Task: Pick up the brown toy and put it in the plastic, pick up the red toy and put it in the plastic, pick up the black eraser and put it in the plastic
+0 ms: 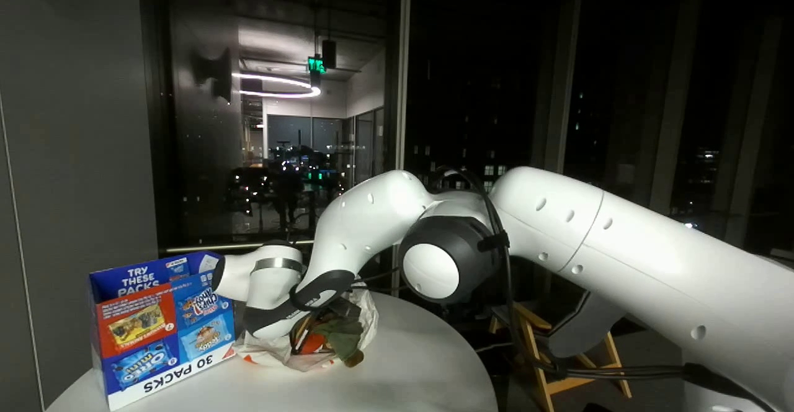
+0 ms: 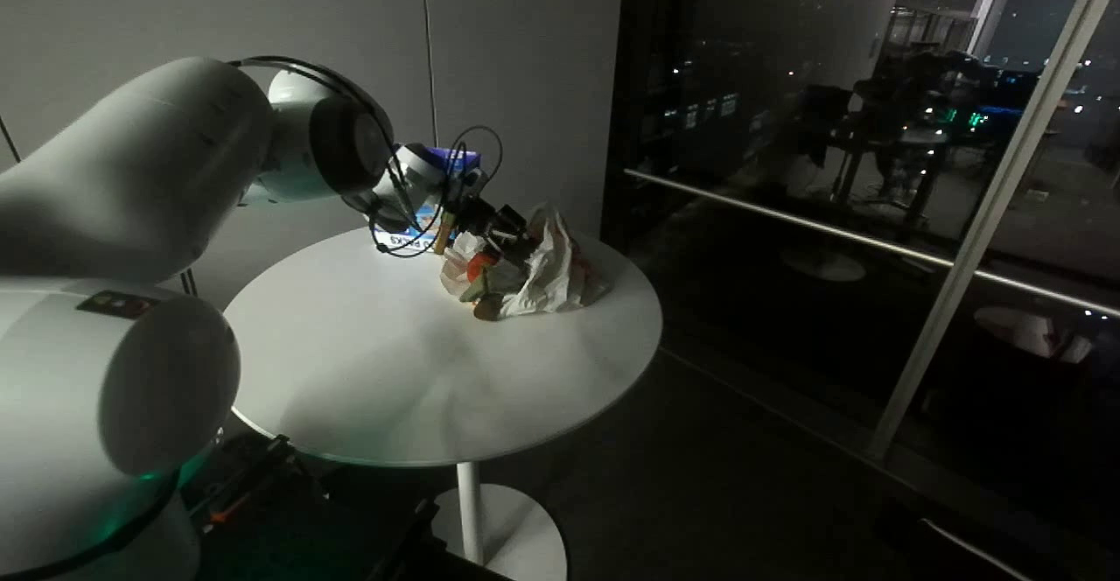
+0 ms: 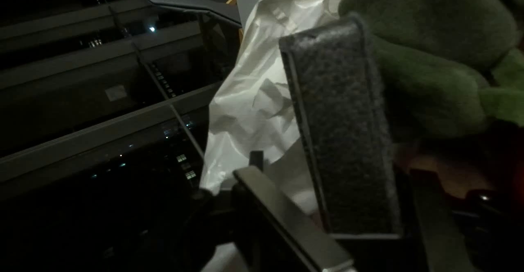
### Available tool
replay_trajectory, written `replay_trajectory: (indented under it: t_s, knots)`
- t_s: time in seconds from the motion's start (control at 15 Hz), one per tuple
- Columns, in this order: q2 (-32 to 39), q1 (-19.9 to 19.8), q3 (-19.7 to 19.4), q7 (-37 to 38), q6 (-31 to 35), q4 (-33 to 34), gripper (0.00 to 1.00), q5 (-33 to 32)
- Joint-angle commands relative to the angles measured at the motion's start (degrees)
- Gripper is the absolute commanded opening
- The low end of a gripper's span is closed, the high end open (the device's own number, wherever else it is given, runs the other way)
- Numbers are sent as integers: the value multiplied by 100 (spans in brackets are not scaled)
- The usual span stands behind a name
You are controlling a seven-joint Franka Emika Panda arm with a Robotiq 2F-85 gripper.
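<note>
- Gripper [image 3: 335,173], one, black: in the wrist view the two fingers [image 3: 290,218] are set apart, with a gap shown between each tip and the eraser [image 3: 344,132].
- Eraser, one, black, oblong, felt-faced: placed between the parted fingers and slightly tilted; whether it is touched by either finger lower down cannot be told.
- Plastic bag [image 2: 551,270], one, white, crumpled: laid on the table [image 2: 394,371], with one side raised just beside the gripper; seen behind the eraser in the wrist view.
- Plush toy [image 1: 343,334], one, green with a brown end: laid against the bag, the brown end extended past the bag's edge; whether the rest is contained in the bag or rested on top cannot be told.
- Red toy [image 2: 479,264], one: partly covered, shown just beside the plush toy in both exterior views; details are not made out.
- Snack box [image 1: 167,337], one, blue, marked "30 PACKS": stood on the table near the bag, partly hidden by the arm [image 1: 372,210] in both exterior views.
- Table, one, round, white: supported on a single pedestal [image 2: 470,511].
- Arm, one, white: extended over the table.
</note>
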Motion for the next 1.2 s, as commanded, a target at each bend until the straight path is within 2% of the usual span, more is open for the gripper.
replay_trajectory:
  t_s: [0.0, 0.13, 0.53, 0.87, 1.13]
  knots:
    - [-104, 131, 22, -169, -376, 16, 99, 47]
    - [-413, 121, 254, -629, -390, -294, 100, 177]
    - [-1302, -116, 999, -1562, 507, -1098, 99, 457]
    - [-1802, -566, 1561, -2408, 1141, -1690, 100, 992]
    - [-1794, -964, 1991, -3265, 1300, -1900, 100, 1493]
